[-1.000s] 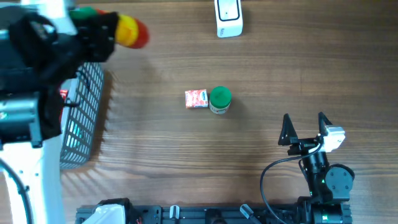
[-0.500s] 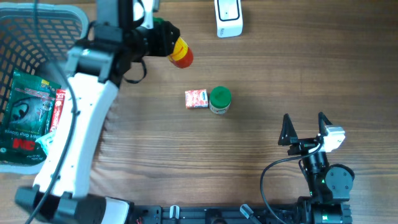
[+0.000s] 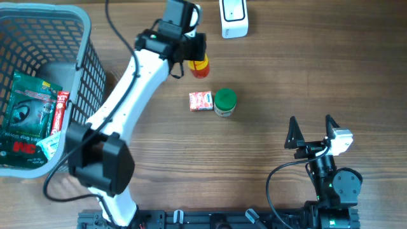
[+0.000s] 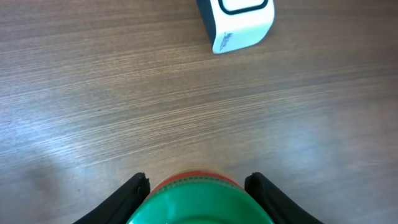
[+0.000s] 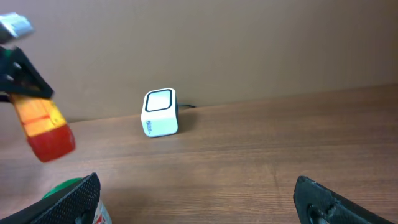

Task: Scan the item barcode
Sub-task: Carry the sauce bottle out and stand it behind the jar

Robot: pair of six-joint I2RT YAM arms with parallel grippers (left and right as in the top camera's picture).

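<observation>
Basket: was seen at the left edge of the table, with printed packets lying inside.
Left gripper: was found clamped on the bottle, whose green end was caught between the fingers.
Bottle: was held off the table and tilted, red end lowest, near the scanner and to its left.
Small red box: was laid flat mid-table, just beside the green-lidded jar.
Scanner: was stood at the far edge.
Right gripper: jaws were seen spread wide, well apart from the items.
</observation>
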